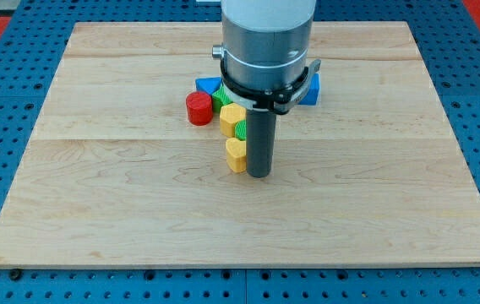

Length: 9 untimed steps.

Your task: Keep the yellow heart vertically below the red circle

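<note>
While the yellow heart point(236, 155) lies near the centre of the frame on the wooden surface point(122, 211), it sits lower in the frame than the red circle point(199, 108) and is offset toward the view's right of it rather than directly beneath. The two are apart, not touching. My tip point(259, 175) stands just beside the yellow heart on its right, in contact or very nearly so; the exact contact cannot be confirmed. The tool is a plain dark rod with no jaws, so it holds nothing and only bears against blocks from the side. Directly above the heart is a second yellow block point(232, 120), of angular outline, and a green block point(243, 128) shows at its right edge, partly hidden by the rod. A further green block point(221, 95) sits just right of the red circle, its shape not discernible. Behind it, toward the view's top, a blue block point(209, 85) is partly visible, and another blue block point(312, 89) shows to the right of the arm housing point(267, 42). The surface rests on a blue perforated base point(3, 127).
</note>
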Motion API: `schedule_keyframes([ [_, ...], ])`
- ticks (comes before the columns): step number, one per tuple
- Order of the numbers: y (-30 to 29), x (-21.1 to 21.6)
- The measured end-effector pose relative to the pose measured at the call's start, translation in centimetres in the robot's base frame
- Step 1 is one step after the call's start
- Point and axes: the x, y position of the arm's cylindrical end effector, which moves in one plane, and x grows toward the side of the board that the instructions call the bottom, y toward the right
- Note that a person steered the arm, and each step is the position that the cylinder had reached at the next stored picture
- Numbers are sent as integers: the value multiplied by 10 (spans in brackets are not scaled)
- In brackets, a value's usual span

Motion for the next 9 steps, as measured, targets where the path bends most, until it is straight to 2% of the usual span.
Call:
schedule_keyframes([
  [5, -32, -6],
  [7, -43, -41],
  [9, -39, 20],
])
